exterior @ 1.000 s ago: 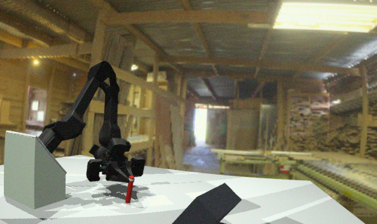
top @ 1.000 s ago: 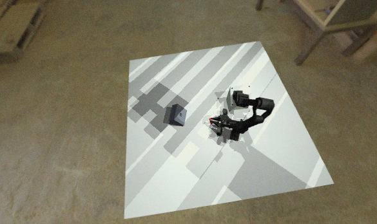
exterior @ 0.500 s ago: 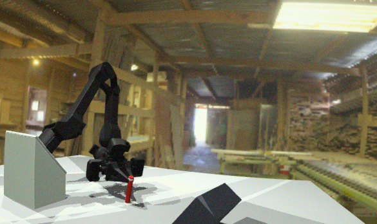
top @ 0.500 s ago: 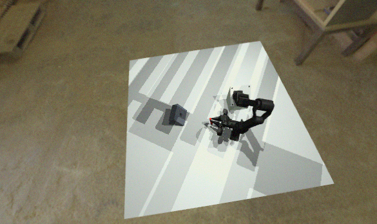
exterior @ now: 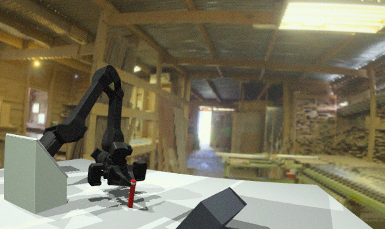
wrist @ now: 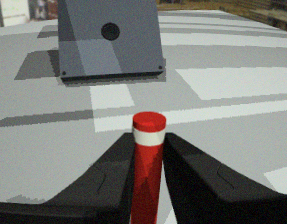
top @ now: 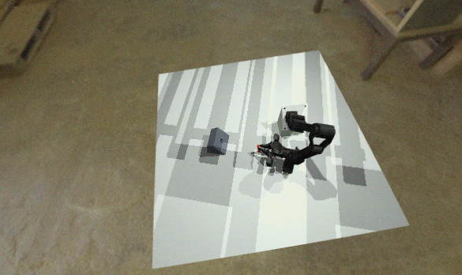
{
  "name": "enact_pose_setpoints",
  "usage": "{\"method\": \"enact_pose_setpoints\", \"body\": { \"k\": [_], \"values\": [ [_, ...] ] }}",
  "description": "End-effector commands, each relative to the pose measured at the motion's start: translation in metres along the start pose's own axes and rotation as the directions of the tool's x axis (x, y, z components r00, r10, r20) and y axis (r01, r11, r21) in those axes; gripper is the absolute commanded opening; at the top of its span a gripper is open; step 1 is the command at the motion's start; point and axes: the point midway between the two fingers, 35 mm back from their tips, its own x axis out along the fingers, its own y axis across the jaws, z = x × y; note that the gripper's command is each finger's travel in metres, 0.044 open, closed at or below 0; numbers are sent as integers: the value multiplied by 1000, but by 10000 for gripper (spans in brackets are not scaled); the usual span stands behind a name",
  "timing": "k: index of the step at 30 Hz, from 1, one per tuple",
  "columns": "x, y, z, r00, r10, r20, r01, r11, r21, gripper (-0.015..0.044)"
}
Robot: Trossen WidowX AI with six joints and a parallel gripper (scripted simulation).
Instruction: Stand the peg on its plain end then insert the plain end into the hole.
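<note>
The red peg (top: 258,148) (exterior: 131,195) (wrist: 147,175) stands nearly upright, leaning slightly in the exterior view, with its white band near the top and its plain end down. That end is at or just above the table; which of the two I cannot tell. My gripper (top: 259,148) (exterior: 133,185) (wrist: 147,142) is shut on the peg's upper part, just under the band, with a finger on either side. The dark grey sloped panel (top: 216,139) (exterior: 216,207) (wrist: 86,55) stands beyond the peg. Its round hole (top: 221,141) (wrist: 110,31) shows no peg in it.
A pale grey-green block (exterior: 20,171) with a sloped top carries the arm's base and stands behind the gripper. The white table (top: 192,233) (exterior: 305,197) has striped shadows. Stretches of table lie between the peg and the panel and beside them.
</note>
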Motion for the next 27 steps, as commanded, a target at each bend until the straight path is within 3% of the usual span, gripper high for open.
{"method": "enact_pose_setpoints", "body": {
  "k": [1, 27],
  "values": [
    [-1, 0, -3, 1000, 0, 0, 0, 1000, 0, 49],
    [-4, 0, -4, 999, 3, 38, -3, 1000, -1, 49]
  ]
}}
